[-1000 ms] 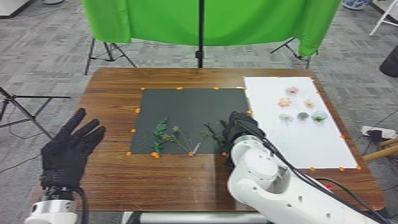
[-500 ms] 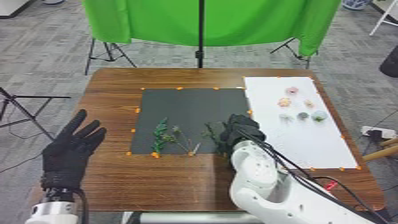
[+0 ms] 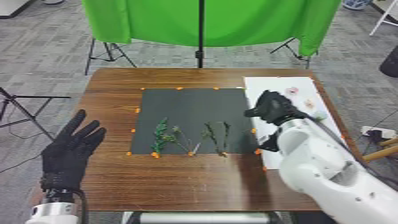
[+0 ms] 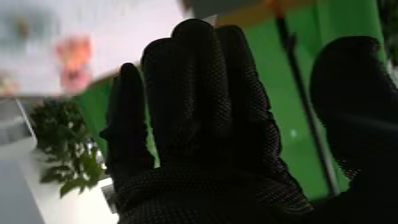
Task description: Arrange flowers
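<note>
Over the white sheet's left edge in the head view is my right hand, above the table and holding nothing. Its fingers are straight in the right wrist view, the thumb apart from them. Green stems lie on the dark sheet: a leafy one, a branching one and two slim ones side by side. On the white sheet a pink flower and a paler one lie beyond my right hand. My left hand is open at the table's left edge.
Orange markers line the sheets' edges on the brown table. A green cloth hangs behind the table on a stand. My right forearm covers much of the table's right side.
My right hand has left the dark sheet's lower right and moved up and right to the white sheet, uncovering the slim stems. The left hand has stayed put.
</note>
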